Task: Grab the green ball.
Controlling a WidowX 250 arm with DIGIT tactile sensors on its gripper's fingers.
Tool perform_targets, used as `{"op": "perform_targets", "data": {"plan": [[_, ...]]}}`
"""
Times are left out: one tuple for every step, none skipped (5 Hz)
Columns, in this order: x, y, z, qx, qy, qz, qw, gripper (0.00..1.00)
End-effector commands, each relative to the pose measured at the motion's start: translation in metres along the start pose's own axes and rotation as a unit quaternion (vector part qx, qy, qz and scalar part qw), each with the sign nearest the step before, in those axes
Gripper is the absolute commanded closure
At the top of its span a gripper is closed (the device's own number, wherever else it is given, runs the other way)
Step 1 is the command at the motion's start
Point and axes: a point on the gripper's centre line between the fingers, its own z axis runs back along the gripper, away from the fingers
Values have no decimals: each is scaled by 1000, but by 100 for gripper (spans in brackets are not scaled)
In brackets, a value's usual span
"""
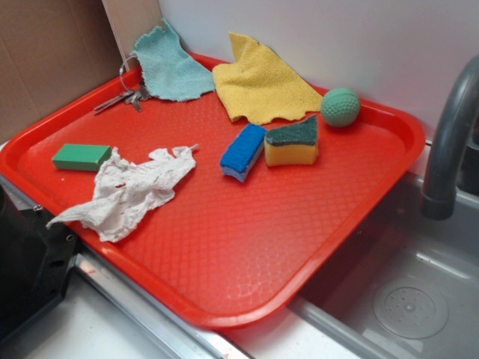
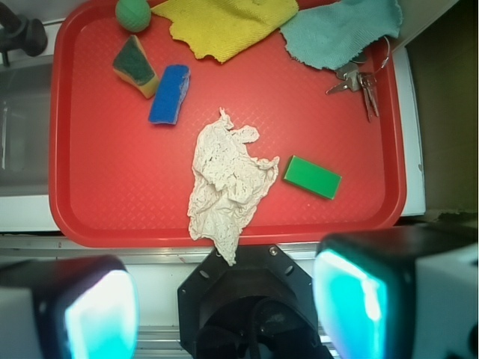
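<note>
Starting approach step; I hold gripper point(image 2: 224, 307) high above tray point(image 2: 90, 217) near edge, fingers point(image 2: 352, 307) spread wide, nothing between them. Green ball point(image 1: 340, 106) sits at tray's far corner, just beside yellow cloth point(image 1: 262, 82). Next: traverse, centre over ball, descend.

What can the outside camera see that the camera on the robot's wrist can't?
Only the outside view shows the sink drain. Only the wrist view shows the robot's own hand, wide open, back from the tray's near edge. Both show the red tray, green ball, two sponges, three cloths, keys and green block.
</note>
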Motion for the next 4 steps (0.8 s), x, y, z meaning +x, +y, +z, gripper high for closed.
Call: {"op": "perform_targets", "data": {"plan": [[0, 0, 0, 0, 0, 0, 1000, 0], [11, -21, -30, 2, -13, -73, 997, 0], [64, -32, -54, -26, -86, 3, 996, 0], [114, -39, -70, -15, -110, 43, 993, 0]]}}
